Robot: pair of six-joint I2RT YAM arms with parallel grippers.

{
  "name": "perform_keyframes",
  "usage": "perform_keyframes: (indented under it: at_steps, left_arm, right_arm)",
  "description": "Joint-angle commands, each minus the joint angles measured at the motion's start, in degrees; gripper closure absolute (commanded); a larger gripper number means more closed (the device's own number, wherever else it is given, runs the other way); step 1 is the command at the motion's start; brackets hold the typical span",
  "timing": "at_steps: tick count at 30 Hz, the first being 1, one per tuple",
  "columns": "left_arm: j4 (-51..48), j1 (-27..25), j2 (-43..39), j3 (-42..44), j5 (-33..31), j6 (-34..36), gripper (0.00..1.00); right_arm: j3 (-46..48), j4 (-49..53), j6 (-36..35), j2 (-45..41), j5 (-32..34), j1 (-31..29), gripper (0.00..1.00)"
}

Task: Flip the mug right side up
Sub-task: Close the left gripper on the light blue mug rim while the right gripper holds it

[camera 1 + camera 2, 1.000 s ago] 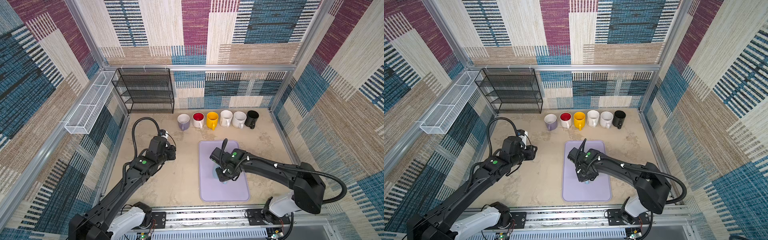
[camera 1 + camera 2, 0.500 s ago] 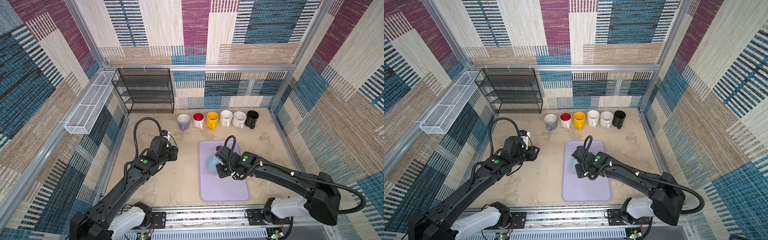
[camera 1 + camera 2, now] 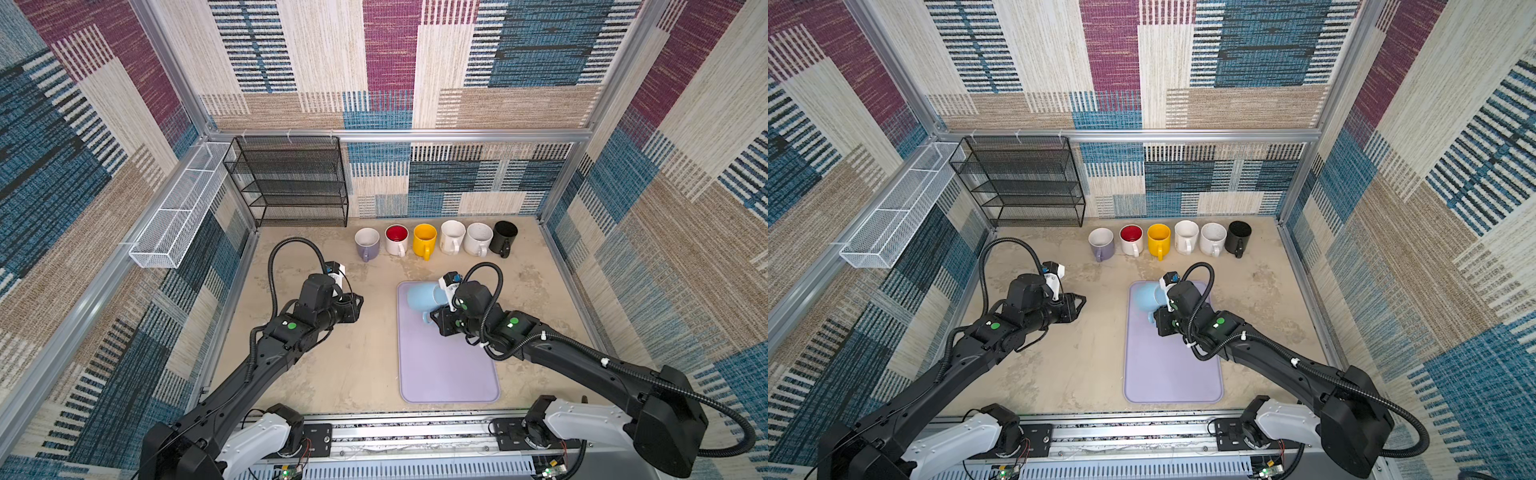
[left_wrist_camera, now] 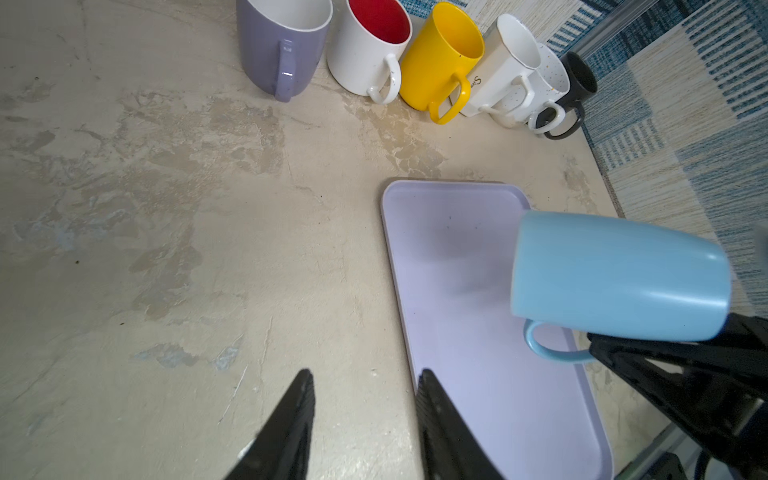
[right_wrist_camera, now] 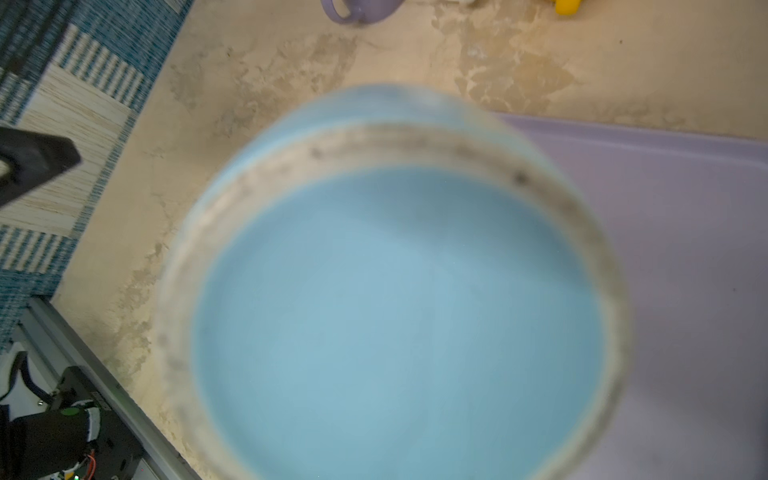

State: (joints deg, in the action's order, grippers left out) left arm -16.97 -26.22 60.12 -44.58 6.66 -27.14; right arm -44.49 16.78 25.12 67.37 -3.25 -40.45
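Observation:
A light blue mug (image 3: 420,296) (image 3: 1143,296) hangs on its side above the far end of the lilac tray (image 3: 446,374) (image 3: 1171,374). My right gripper (image 3: 434,321) (image 3: 1158,323) is shut on its handle, which points down. In the left wrist view the mug (image 4: 615,274) has its mouth turned toward my left arm, and the right gripper (image 4: 598,353) pinches the handle from below. The mug's base (image 5: 399,311) fills the right wrist view and hides the fingers. My left gripper (image 3: 360,301) (image 3: 1082,301) (image 4: 365,374) is open and empty over bare table, left of the tray (image 4: 478,395).
Several upright mugs (image 3: 436,241) (image 3: 1169,241) (image 4: 415,62) stand in a row at the back. A black wire rack (image 3: 291,183) fills the back left corner. A white wire basket (image 3: 178,220) hangs on the left wall. Metal rails edge the table.
My right gripper has lifted the blue mug off the tray, carried it toward the back and turned it onto its side. The left arm has barely shifted.

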Motion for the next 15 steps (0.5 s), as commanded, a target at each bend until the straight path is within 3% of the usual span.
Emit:
perform_keyframes:
  at_steps: [1, 15]
  left_arm:
    - [4.9, 0.02, 0.64, 0.32, 4.47, -2.47, 0.58]
    - [16.21, -1.11, -2.79, 3.16, 15.63, -4.25, 0.58]
  right_arm:
    - [-0.01, -10.68, -2.41, -1.0, -5.59, 2.11, 1.0]
    - [-0.86, -21.51, -3.16, -2.78, -24.66, 8.96, 1.0]
